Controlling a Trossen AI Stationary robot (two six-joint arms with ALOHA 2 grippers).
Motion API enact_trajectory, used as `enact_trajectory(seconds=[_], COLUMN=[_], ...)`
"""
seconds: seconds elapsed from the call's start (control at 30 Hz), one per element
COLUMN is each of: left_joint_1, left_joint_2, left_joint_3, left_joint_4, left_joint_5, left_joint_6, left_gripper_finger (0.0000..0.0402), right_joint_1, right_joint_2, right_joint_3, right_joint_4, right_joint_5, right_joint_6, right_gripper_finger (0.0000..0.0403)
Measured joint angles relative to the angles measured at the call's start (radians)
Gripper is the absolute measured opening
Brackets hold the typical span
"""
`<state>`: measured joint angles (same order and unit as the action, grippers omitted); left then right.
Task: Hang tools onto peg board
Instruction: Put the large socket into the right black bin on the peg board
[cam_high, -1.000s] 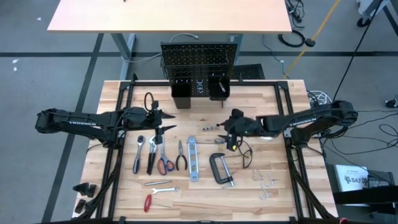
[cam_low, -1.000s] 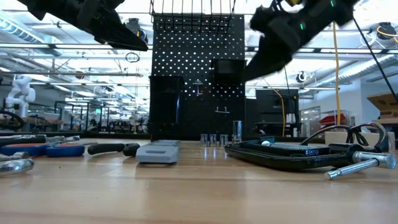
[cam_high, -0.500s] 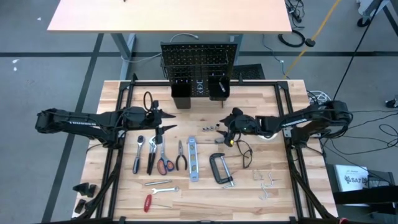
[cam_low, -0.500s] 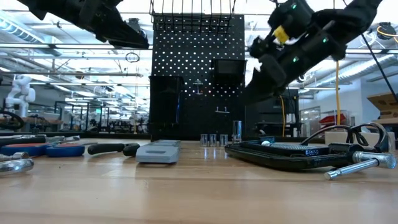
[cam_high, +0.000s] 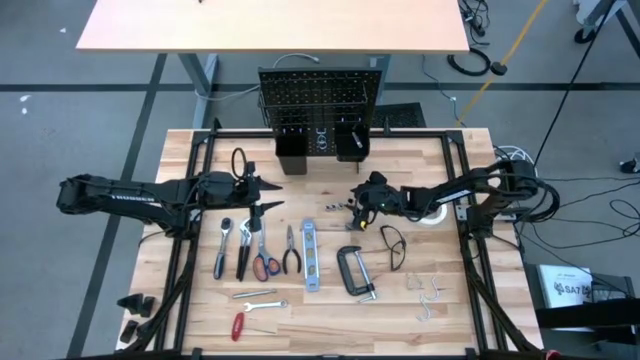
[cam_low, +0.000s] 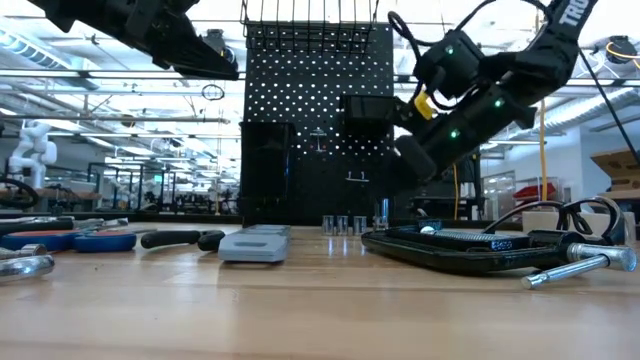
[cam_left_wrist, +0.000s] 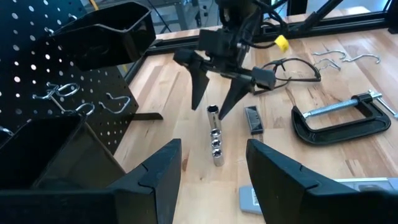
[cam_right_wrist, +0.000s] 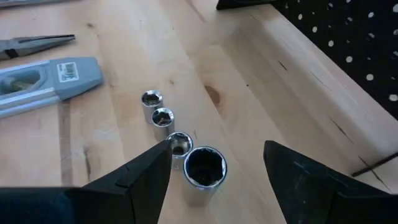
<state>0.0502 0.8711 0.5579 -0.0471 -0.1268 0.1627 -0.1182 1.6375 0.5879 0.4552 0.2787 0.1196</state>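
Note:
The black peg board (cam_high: 320, 95) stands upright at the table's far edge, with two black bins on its lower part. A row of small silver sockets (cam_high: 336, 203) stands on end on the table in front of it. My right gripper (cam_high: 353, 203) is open and low over the row's right end. In the right wrist view (cam_right_wrist: 217, 149) its fingers stand on either side of the largest socket (cam_right_wrist: 204, 167), apart from it. My left gripper (cam_high: 262, 195) is open and empty, held above the table left of the sockets. Pliers, scissors (cam_high: 264, 262), level (cam_high: 310, 255), C-clamp (cam_high: 355, 270) and glasses (cam_high: 392, 245) lie flat.
A ratchet (cam_high: 221, 245), a wrench (cam_high: 255, 298) and a red screwdriver (cam_high: 239, 325) lie near the front left. Loose metal hooks (cam_high: 430, 292) lie at the front right. A white tape roll (cam_high: 433, 216) lies under the right arm. Hooks (cam_left_wrist: 68, 99) stick out of the peg board.
My right gripper has gone down toward the row of sockets, and has tipped a little. It has stayed open. The tools have stayed in place.

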Motion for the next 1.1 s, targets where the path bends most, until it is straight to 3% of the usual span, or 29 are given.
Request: enact_trajectory(seconds=[0.47,0.6,0.83,1.1], left_joint_1=[0.000,0.000,0.000,0.001], left_joint_2=[0.000,0.000,0.000,-0.013], left_joint_3=[0.000,0.000,0.000,-0.021], left_joint_4=[0.000,0.000,0.000,0.005], left_joint_5=[0.000,0.000,0.000,0.000], left_joint_6=[0.000,0.000,0.001,0.027], left_gripper_finger=[0.0180,0.0180,0.0180,0.0180], right_joint_1=[-0.006,-0.006,-0.006,-0.004], right_joint_2=[0.044,0.044,0.044,-0.007], right_joint_3=[0.000,0.000,0.001,0.000], right_joint_4=[0.047,0.038,0.021,-0.044], right_joint_5=[-0.021,-0.019,-0.019,-0.018], right_joint_6=[0.006,0.008,-0.001,0.016], right_gripper_finger=[0.0242,0.0206,0.0077,0.0077])
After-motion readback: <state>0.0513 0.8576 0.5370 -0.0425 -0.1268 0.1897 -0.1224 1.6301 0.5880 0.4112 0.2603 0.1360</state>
